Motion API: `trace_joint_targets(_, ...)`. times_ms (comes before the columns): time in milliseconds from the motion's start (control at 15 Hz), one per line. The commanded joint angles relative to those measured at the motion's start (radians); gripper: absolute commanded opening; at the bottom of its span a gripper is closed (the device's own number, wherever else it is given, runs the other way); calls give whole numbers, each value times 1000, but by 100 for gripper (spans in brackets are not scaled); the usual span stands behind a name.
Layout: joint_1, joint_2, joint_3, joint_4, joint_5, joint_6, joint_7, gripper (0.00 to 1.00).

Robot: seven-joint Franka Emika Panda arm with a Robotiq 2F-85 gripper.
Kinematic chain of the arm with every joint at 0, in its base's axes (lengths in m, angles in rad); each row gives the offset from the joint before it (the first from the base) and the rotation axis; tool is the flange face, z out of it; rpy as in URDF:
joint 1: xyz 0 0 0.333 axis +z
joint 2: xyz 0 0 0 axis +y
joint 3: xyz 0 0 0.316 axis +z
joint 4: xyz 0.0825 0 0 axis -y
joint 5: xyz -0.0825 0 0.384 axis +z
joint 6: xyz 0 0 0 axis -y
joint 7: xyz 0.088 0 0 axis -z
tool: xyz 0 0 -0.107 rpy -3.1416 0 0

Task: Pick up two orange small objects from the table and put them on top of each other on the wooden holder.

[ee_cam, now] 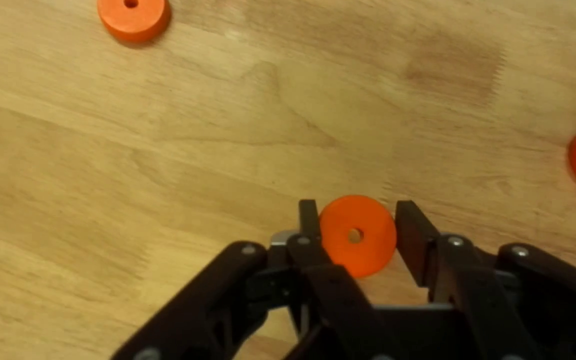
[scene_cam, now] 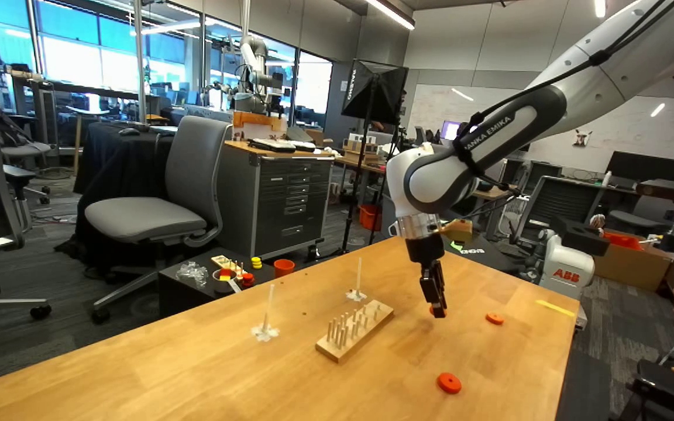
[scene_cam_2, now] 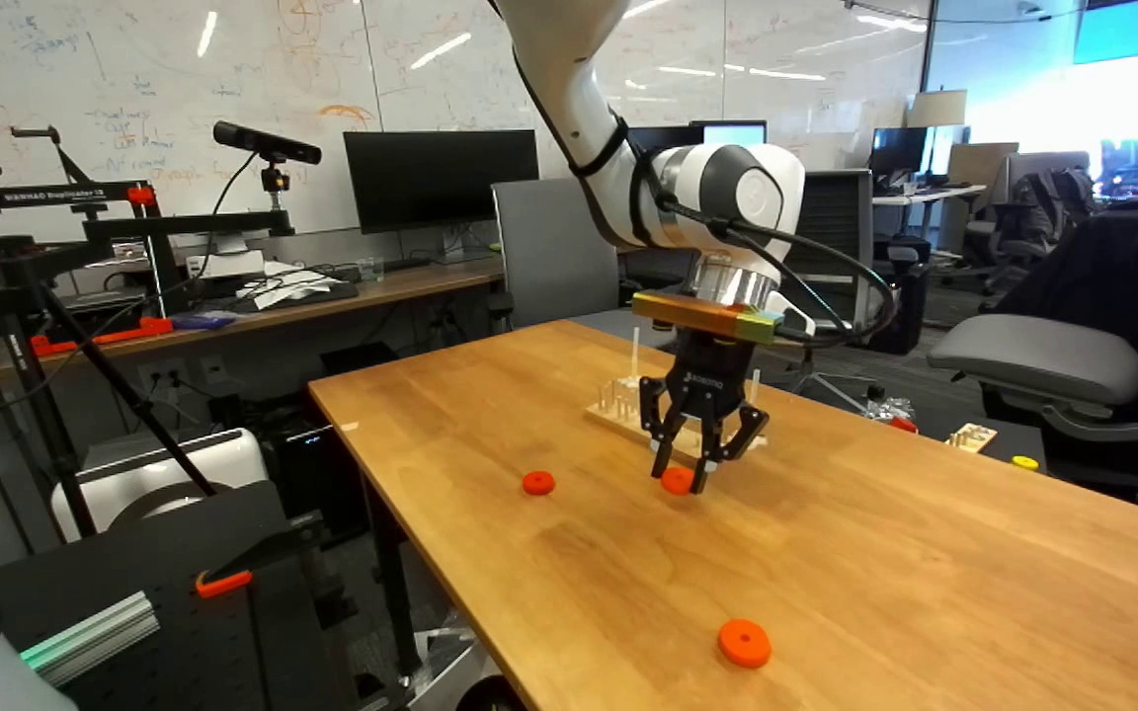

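Note:
Between the two fingertips of my gripper (ee_cam: 355,222) sits an orange small object (ee_cam: 358,255), flat and round with a centre hole, and both pads touch its sides. In an exterior view the gripper (scene_cam_2: 678,482) reaches down to the table (scene_cam_2: 875,553); whether the held piece still rests on the wood I cannot tell. Two like orange pieces lie flat on the tabletop: a nearer one (scene_cam: 449,383) and another (scene_cam: 494,318). The wooden holder (scene_cam: 337,349), a pale block with thin upright pegs, lies beside the gripper, and in an exterior view the arm partly hides it (scene_cam_2: 618,423).
Two slim pale rods with flared bases, one (scene_cam: 268,310) and a farther one (scene_cam: 358,278), stand upright on the table behind the holder. A yellow tape strip (scene_cam: 555,308) marks the table near its end. A low black side table (scene_cam: 188,301) with small items stands past the table's edge.

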Motion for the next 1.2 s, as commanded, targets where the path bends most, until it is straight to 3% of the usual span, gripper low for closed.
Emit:
trace_joint_targets(0,33,-9,17,49,28,-49,41,17)
trace_joint_targets(533,112,26,29,177,39,-119,141,17)
trace_joint_targets(1133,133,136,16,354,46,-193,207,17)
